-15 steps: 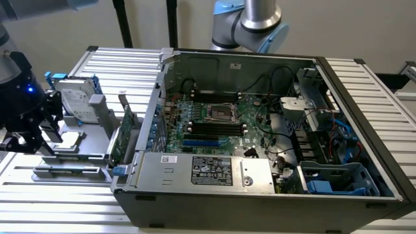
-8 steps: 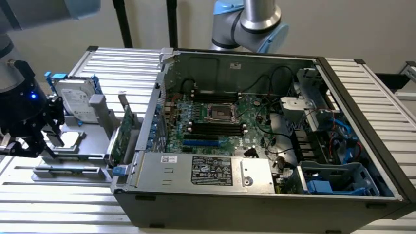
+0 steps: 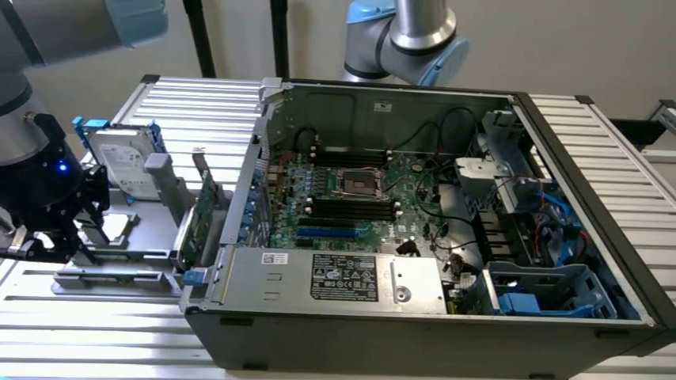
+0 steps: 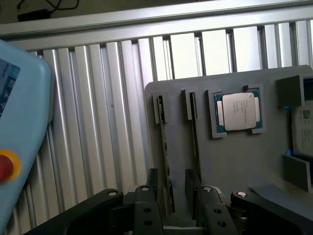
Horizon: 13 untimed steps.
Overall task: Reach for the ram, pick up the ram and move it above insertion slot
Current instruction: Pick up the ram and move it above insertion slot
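Straddling ram (image 4: 164,142) in grey holder (image 4: 244,161) with gripper (image 4: 171,183) fingers apart | likely risking: closing off-centre, tilting ram in holder, snagging neighbouring stick (image 4: 194,132) beside it

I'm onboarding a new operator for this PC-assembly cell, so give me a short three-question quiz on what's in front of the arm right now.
1. True or false: the gripper is shut on the ram.
2. What sits in the square socket of the gray holder? A) processor chip B) fan C) battery
3. How many thin sticks stand on edge in the holder?
Key: 1 false, the jaws stand open on either side of it; 2 A; 3 two.
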Tool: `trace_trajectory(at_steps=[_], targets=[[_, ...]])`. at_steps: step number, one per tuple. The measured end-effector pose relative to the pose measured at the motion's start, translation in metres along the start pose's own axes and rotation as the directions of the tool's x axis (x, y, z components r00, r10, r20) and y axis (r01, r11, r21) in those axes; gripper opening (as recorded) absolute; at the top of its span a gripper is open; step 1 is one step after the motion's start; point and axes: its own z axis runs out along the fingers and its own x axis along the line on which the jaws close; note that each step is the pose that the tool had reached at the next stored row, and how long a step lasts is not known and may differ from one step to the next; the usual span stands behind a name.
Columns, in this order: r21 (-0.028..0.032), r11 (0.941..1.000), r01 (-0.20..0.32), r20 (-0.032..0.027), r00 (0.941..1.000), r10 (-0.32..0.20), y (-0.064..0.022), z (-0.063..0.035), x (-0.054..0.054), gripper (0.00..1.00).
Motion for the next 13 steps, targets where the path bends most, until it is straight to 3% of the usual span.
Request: trace_trajectory(at_steps=[8,13], targets=[[0.0030,0.9999,0.012,-0.0002,0.9999,-0.012,-0.0005,0.0144,0.000,0.36],[0.0119,0.9993,0.035,-0.0003,0.9994,-0.035,-0.0003,0.0218,0.000,0.36]])
